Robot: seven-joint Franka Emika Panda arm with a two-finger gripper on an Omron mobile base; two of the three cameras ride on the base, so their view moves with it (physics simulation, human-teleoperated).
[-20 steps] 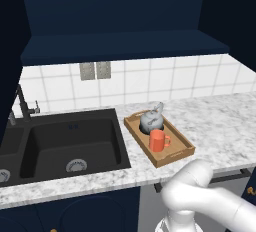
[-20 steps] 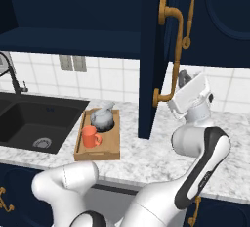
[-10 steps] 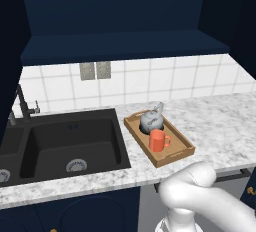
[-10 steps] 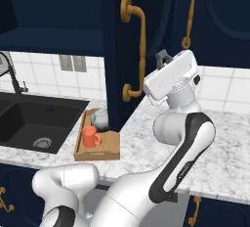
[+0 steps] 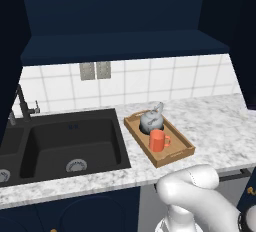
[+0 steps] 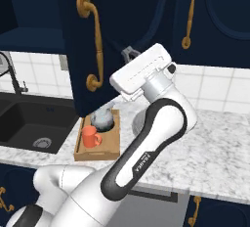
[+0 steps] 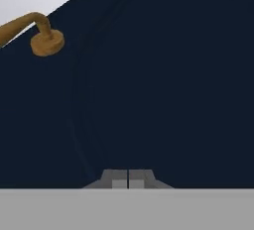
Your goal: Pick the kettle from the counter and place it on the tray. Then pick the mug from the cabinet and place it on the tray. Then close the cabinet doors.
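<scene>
So counting it up: one kettle and one mug, both sitting in the single wooden tray on the table, middle of the left base frame, kettle at the far end and mug just in front of it. One black sink at the left. Right base view shows two cabinet doors, each with a brass handle; the nearer one swings across the upper left of the frame. The arm bends up from the lower left, elbow high, hand tipped toward that door. The claw has its tips pressed together with nothing between them, right up against the navy panel.
</scene>
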